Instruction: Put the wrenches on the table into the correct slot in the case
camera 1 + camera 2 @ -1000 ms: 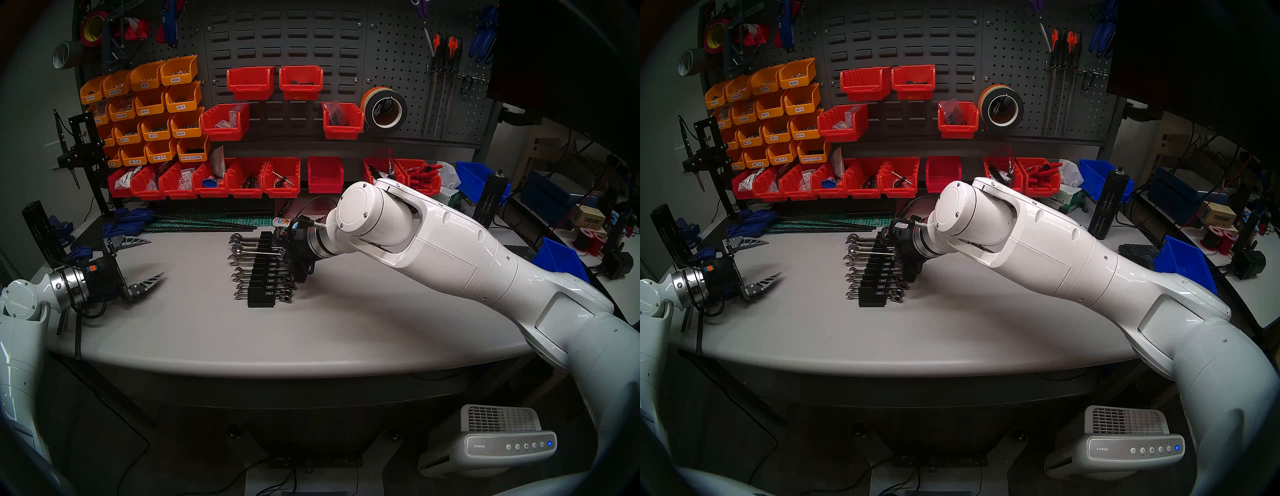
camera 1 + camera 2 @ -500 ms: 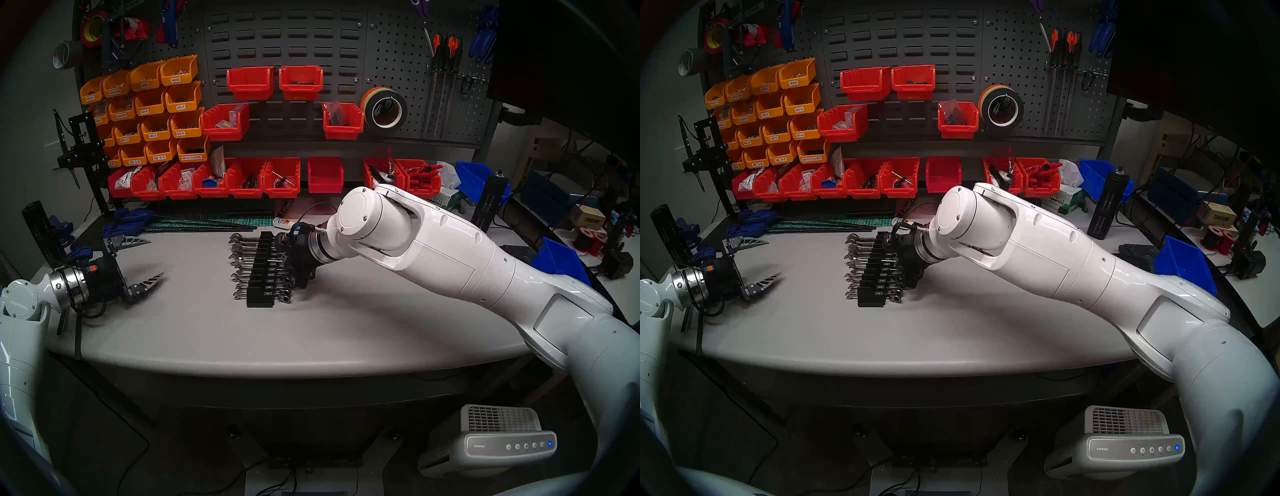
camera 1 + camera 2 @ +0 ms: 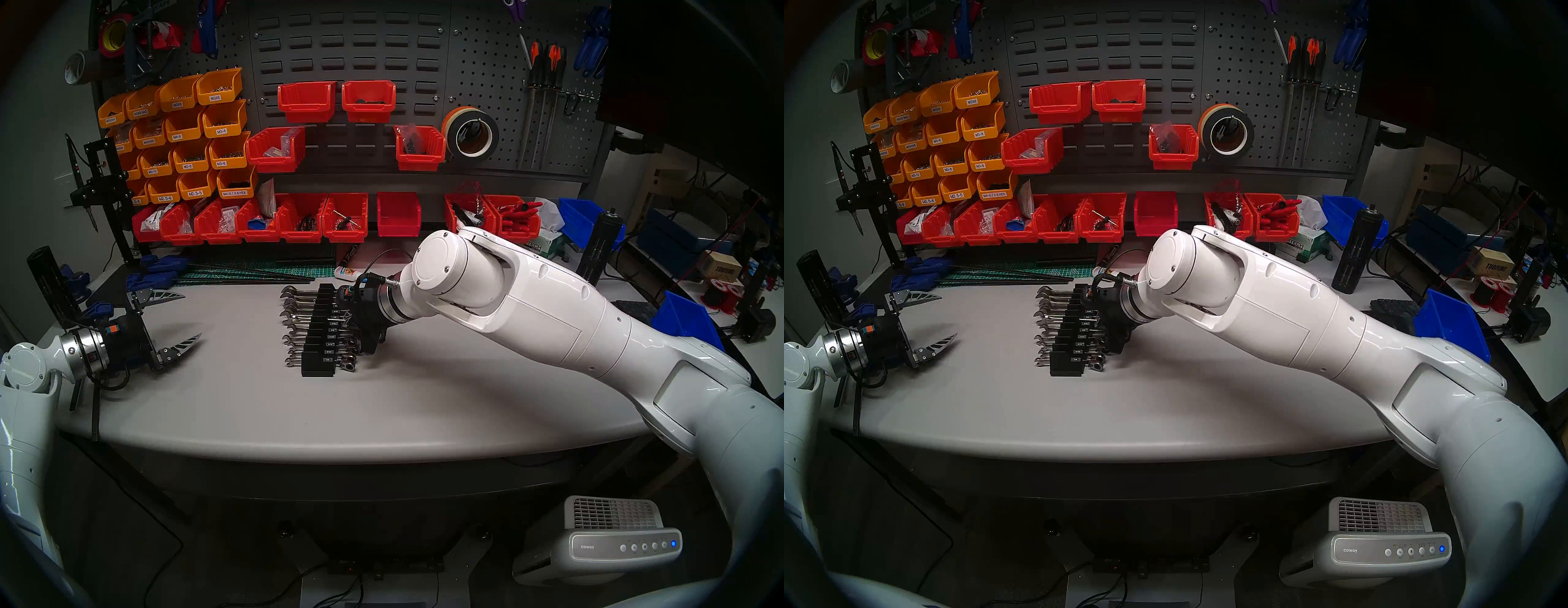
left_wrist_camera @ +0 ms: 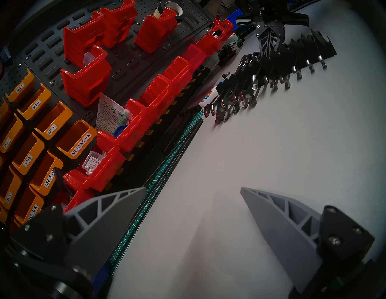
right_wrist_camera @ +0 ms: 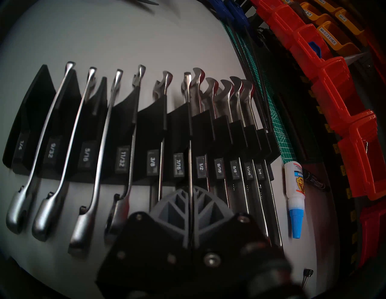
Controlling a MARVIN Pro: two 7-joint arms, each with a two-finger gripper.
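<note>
1. right wrist view: right gripper (image 5: 190,189) is closed, fingers pinched on the shank of the wrench (image 5: 189,117), a thin chrome edge running straight out from between the fingertips.
2. wrench's long axis lines up with the gripper's pointing direction and crosses the case (image 5: 146,133); it sits in the groove between the 7/16 and 1/2 labels, open-jaw end poking past the far side of the rack.
3. judgement: looks seated or nearly so; depth in the groove can't be told from here. the coming move probably turns on letting go and backing out along that same axis without dragging it.
4. wrench look: shiny chrome, narrow seen edge-on, open jaw at far end; its ring end is hidden under the fingers.
5. head view: case lies on the table (image 3: 424,403) mid-worktop, long side running away from the robot, other grooves filled with wrenches, none seen loose on the table.
6. right arm is the near one, right at the rack's right side; left gripper (image 3: 178,320) is well apart at the table's left, fingers spread wide, holding nothing.
7. glue bottle (image 5: 294,188) lies just beside the rack's far end, not touching it.
</note>
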